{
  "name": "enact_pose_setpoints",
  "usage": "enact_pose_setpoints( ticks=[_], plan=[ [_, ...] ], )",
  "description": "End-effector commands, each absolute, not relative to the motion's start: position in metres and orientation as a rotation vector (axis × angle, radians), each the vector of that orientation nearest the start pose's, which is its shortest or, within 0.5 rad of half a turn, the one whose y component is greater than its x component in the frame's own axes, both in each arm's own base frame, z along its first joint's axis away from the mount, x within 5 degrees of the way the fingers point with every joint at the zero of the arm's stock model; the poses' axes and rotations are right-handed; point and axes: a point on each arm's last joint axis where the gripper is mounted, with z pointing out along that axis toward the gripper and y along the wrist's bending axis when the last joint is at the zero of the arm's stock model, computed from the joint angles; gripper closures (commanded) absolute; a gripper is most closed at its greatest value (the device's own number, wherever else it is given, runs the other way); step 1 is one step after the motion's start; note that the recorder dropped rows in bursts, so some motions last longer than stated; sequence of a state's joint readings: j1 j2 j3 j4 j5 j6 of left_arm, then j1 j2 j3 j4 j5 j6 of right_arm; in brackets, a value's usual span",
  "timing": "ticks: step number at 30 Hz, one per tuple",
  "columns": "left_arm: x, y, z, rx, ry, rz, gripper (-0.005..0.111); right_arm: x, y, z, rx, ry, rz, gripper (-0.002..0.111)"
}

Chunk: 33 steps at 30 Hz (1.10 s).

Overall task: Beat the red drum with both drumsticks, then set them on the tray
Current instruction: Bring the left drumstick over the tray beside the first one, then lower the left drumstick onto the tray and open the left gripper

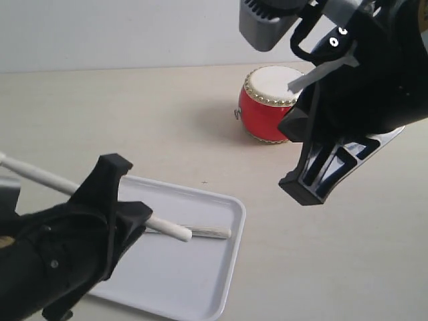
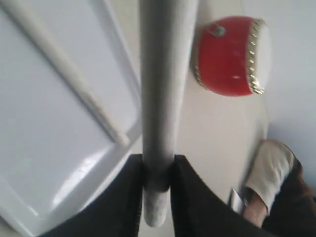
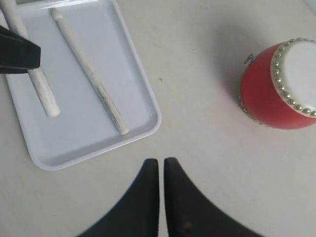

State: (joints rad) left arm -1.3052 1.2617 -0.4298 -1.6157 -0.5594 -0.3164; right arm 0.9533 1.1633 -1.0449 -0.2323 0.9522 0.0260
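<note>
While the left jaws squeeze tight on one drumstick, the stick pokes out past them on both sides. Its far end is over the white tray, close beside the other drumstick. I cannot tell if that end touches the tray. The other drumstick lies flat in the tray, all by itself.

The right jaws are pressed together with only a thin crack between them, and they hold nothing. They hang over the bare worktop, with the tray off to one side and the red drum off to the other.

The red drum stands on the worktop, well apart from the tray, with its white top facing up. The right arm hides part of it in the exterior view.
</note>
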Motion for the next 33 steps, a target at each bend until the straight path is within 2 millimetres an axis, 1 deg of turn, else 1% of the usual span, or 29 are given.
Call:
enact_pose_setpoints(
  ticks=[1,6,9,14,23,27,29,33],
  plan=[
    [0.092,-0.191,0.182,-1.195,2.161,-1.011,0.107,0.143,0.172,0.34,-1.201,2.192,0.109,0.103],
    [0.09,-0.203,0.172,-1.253,2.184,-0.993,0.107,0.143,0.173,0.341,-1.2,2.19,0.114,0.103],
    [0.089,-0.205,0.164,-1.285,2.207,-0.967,0.107,0.143,0.172,0.34,-1.202,2.195,0.111,0.103],
    [0.088,-0.204,0.158,-1.349,2.204,-0.919,0.107,0.143,0.172,0.34,-1.194,2.201,0.112,0.103],
    [0.086,-0.208,0.149,-1.296,2.256,-0.88,0.107,0.143,0.172,0.34,-1.194,2.201,0.112,0.103],
    [0.087,-0.209,0.142,-1.307,2.256,-0.846,0.107,0.143,0.172,0.34,-1.194,2.201,0.112,0.103],
    [0.087,-0.209,0.14,-1.341,2.244,-0.845,0.107,0.143,0.172,0.34,-1.194,2.201,0.112,0.103],
    [0.088,-0.21,0.138,-1.345,2.237,-0.855,0.107,0.143,0.172,0.34,-1.194,2.201,0.112,0.103]
  ],
)
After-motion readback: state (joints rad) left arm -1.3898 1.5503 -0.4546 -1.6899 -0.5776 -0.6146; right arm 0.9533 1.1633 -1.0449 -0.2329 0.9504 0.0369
